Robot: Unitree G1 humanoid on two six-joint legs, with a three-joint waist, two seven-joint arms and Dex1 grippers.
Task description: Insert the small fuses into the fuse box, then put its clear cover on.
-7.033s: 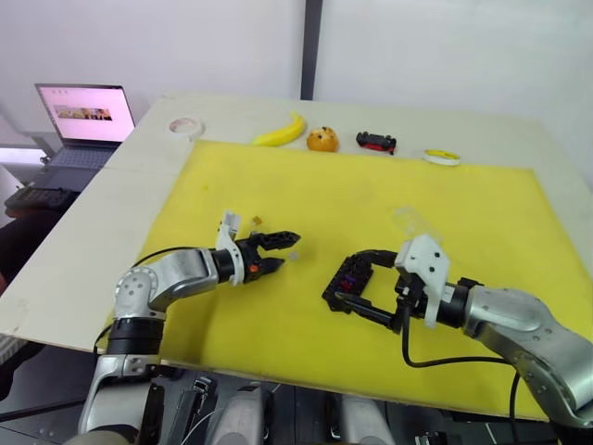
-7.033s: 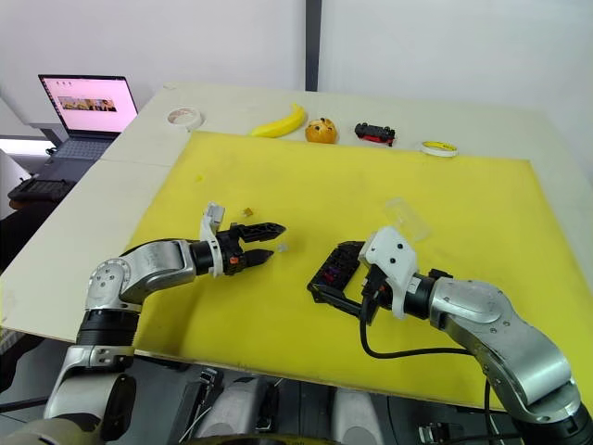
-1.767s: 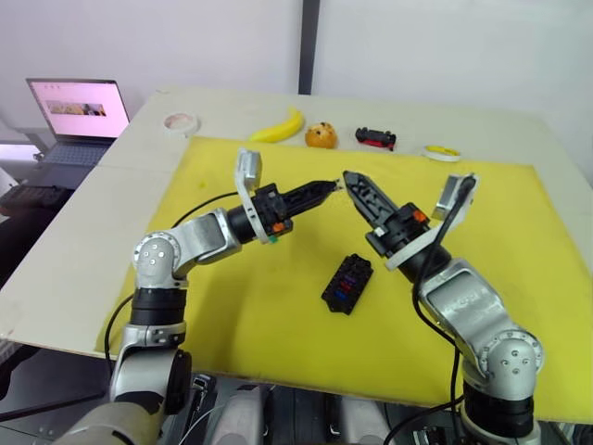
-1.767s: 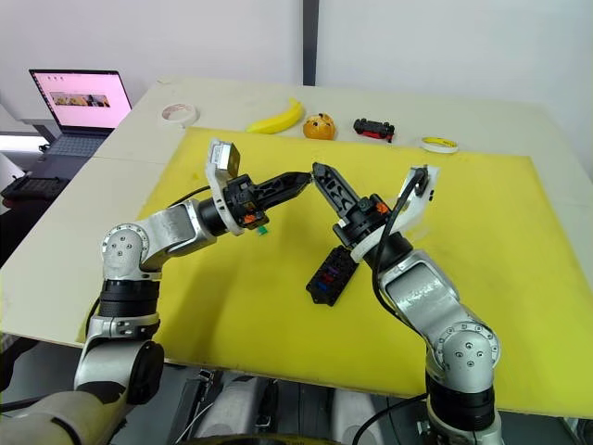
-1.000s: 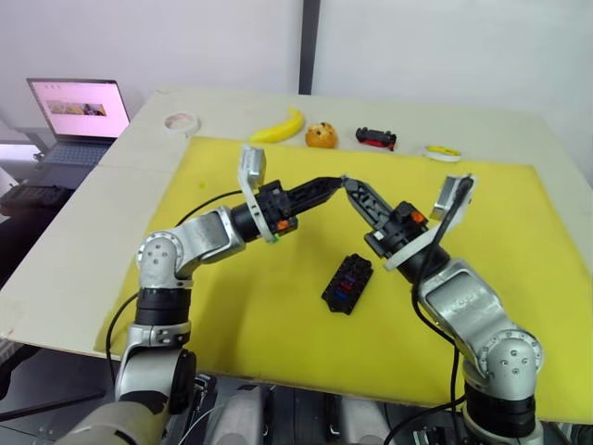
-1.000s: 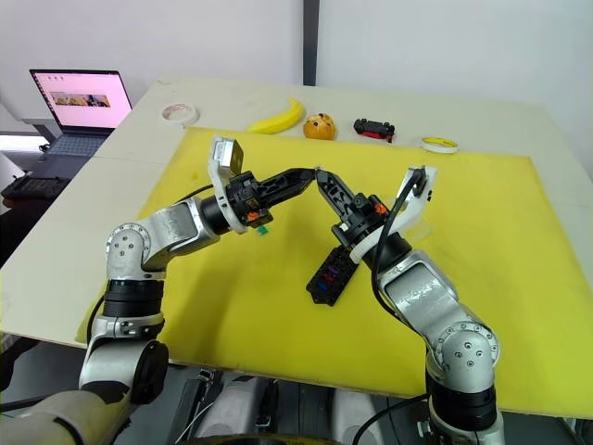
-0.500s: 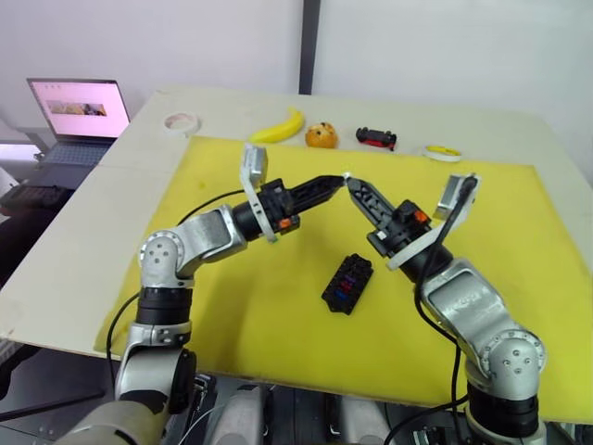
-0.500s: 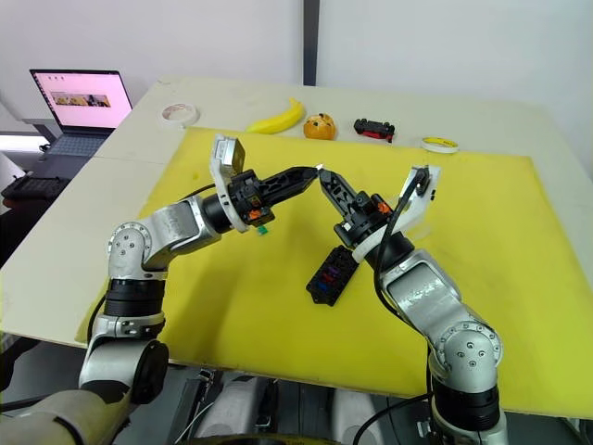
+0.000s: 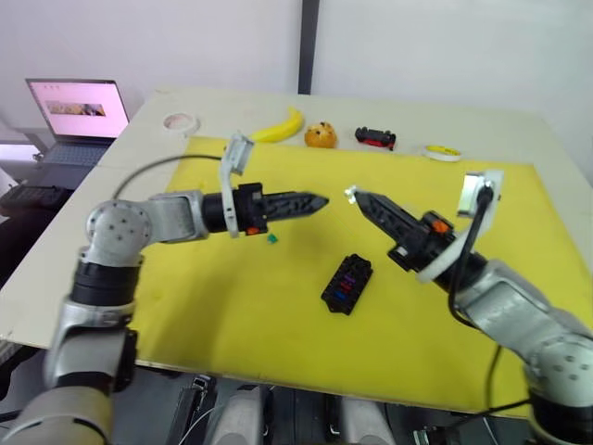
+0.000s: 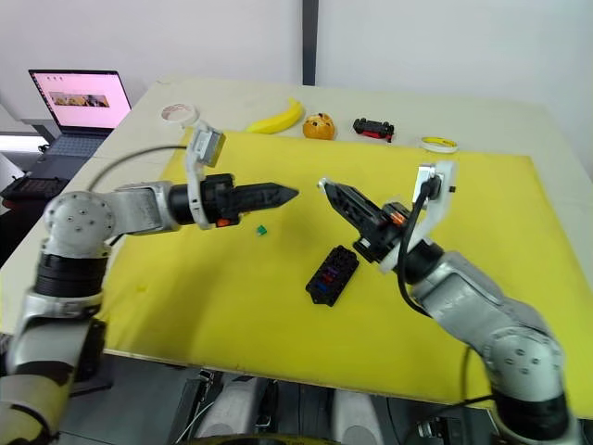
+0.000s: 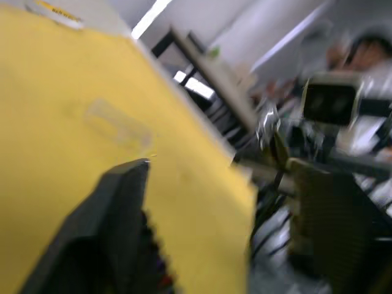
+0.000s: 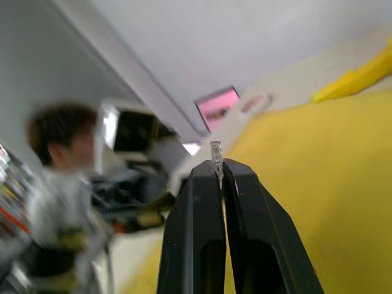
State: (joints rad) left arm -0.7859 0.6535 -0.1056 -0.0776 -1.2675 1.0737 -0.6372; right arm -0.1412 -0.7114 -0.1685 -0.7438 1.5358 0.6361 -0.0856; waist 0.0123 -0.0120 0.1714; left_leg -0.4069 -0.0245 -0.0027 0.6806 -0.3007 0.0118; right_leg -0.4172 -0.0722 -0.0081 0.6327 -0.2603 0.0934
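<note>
left gripper (image 9: 320, 201): raised above the mat, fingers wide apart and opening, nothing visible held; aims toward the right gripper's tip, a gap between them
green fuse (image 9: 273, 239): loose on the yellow mat (image 9: 232, 306), below and just behind the left gripper's tip
fuse box (image 9: 347, 283): flat on the mat, below and between both grippers, nearer the right one; red and blue fuses show in some slots
right gripper (image 9: 353, 196): held high, fingers pinched tight; right wrist view shows a tiny pale fuse (image 12: 215, 158) clamped at the very tips
clear cover (image 11: 117, 127): faint outline on the mat ahead of the left fingers (image 11: 116, 226) in the left wrist view; well apart from the fuse box
step in hand (judgement): right gripper carries the pale fuse to an empty slot
how to do it well (judgement): tip the wrist down so the fuse stands upright over the slot, descend slow, line up with the row; grip is at the tips, so the fuse could twist or drop; left could steady the box
background: banana (image 9: 281, 129), muffin (image 9: 321, 136), toy car (image 9: 375, 140), tape roll (image 9: 182, 122), laptop (image 9: 76, 116), all far beyond both grippers
</note>
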